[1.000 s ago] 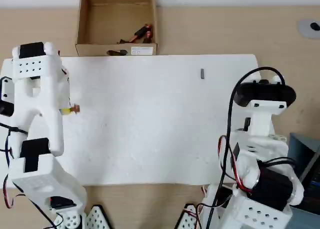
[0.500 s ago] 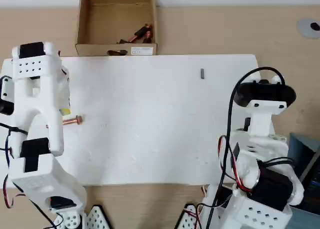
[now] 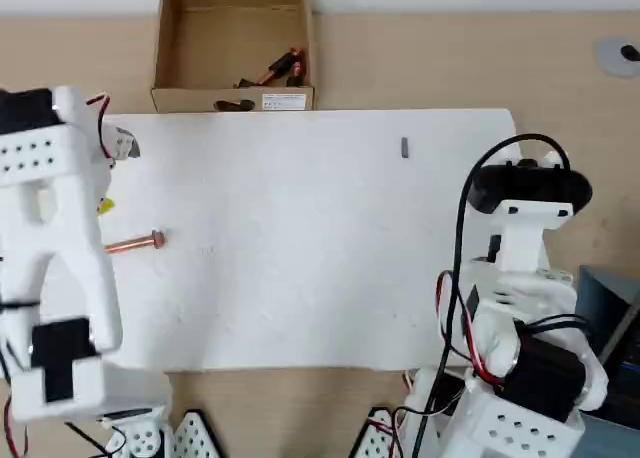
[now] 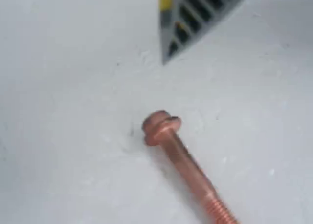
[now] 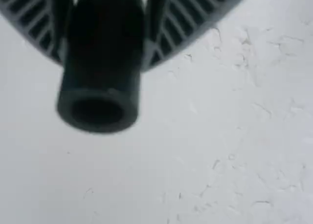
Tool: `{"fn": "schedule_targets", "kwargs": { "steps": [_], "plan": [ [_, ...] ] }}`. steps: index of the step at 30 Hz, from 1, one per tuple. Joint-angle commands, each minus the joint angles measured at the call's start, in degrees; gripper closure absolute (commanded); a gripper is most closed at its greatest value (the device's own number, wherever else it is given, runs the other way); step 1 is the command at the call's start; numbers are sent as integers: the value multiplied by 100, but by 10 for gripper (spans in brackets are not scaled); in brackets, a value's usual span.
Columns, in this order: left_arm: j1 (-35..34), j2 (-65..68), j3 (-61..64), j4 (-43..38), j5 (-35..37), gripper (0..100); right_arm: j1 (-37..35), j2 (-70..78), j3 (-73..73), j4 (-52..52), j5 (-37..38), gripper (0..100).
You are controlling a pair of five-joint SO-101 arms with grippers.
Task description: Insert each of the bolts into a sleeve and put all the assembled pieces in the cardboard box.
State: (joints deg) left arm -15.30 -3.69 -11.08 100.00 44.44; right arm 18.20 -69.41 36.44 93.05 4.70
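Observation:
A copper bolt (image 3: 136,243) lies flat on the white foam board (image 3: 300,278) near its left edge, with nothing touching it. My left arm (image 3: 50,228) hangs over that edge. Its gripper is open, and one yellow-taped finger (image 4: 195,18) hovers just above the bolt's (image 4: 188,165) head. My right gripper (image 5: 105,53) is shut on a black sleeve (image 5: 100,77), held low over the board with its bore facing the camera. The right arm (image 3: 525,193) stands at the board's right edge. A small grey sleeve (image 3: 405,148) lies at the far right of the board.
The cardboard box (image 3: 180,48) stands just beyond the board's far left edge, and assembled copper-and-black pieces (image 3: 275,70) lie in its near right corner. The tan tabletop (image 3: 450,68) surrounds the board. A dark bin (image 3: 610,308) sits at the right edge.
The bolt left my left gripper and dropped onto the board. That arm has since risen and drawn back to the left. The right arm has stayed still.

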Motion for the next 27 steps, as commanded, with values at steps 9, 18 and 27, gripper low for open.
{"fn": "schedule_targets", "kwargs": {
  "steps": [9, 18, 27],
  "plan": [
    [167, -1851, 1565, 44, -3279, 736, 84, -57, -4, -79, -9, 988],
    [176, -1815, 1934, 35, -6119, 736, 84, -57, -4, -79, -9, 988],
    [-53, -1077, 1873, 35, -9116, 736, 84, -57, -4, -79, -9, 988]
  ]
}}
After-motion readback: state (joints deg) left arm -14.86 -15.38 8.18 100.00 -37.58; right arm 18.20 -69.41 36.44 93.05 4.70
